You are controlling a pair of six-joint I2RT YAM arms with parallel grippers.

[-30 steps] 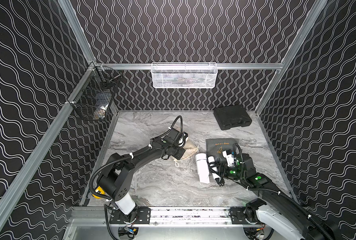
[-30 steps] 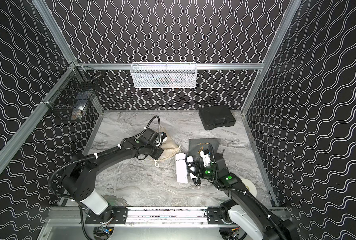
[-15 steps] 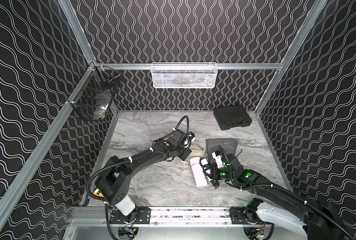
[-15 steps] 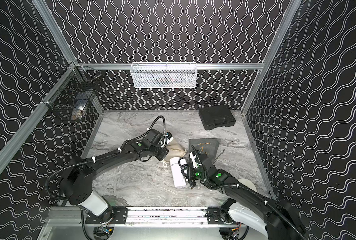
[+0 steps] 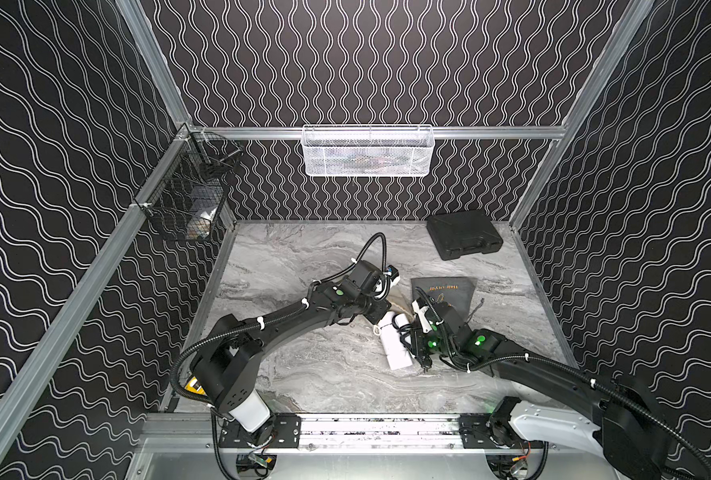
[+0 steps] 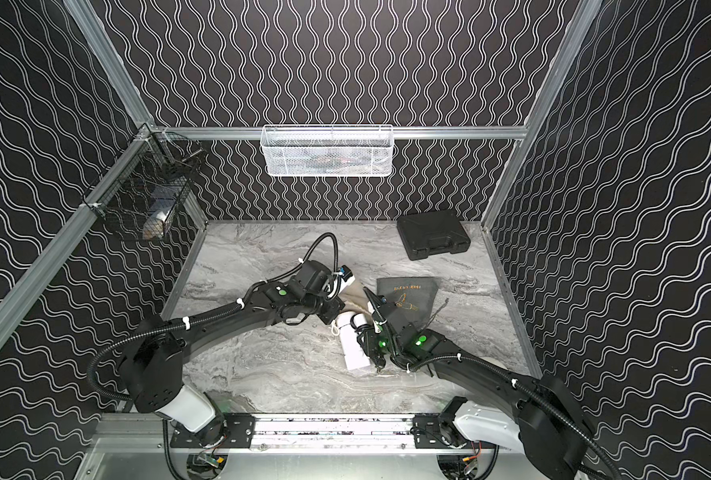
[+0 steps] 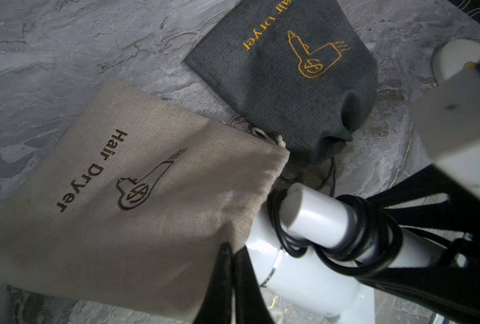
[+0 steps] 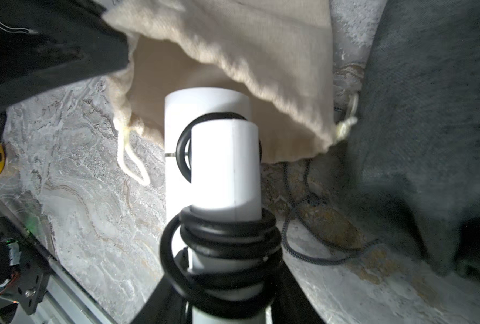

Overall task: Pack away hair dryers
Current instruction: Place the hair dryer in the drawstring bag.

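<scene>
A white hair dryer is held up off the marble table, black cord wound round its handle. My right gripper is shut on that corded handle. The dryer's barrel end points into the open mouth of the beige pouch. My left gripper is shut on the pouch's mouth edge, right beside the dryer. The grey pouch lies just behind, partly under my right wrist.
A black hard case sits at the table's back right. A white mesh basket hangs on the back rail and a black wire basket on the left rail. The grey pouch's dark drawstring trails on the table.
My left gripper has drawn the beige pouch forward and to the right. My right gripper has carried the white dryer leftward, bringing its barrel up to the pouch's mouth.
</scene>
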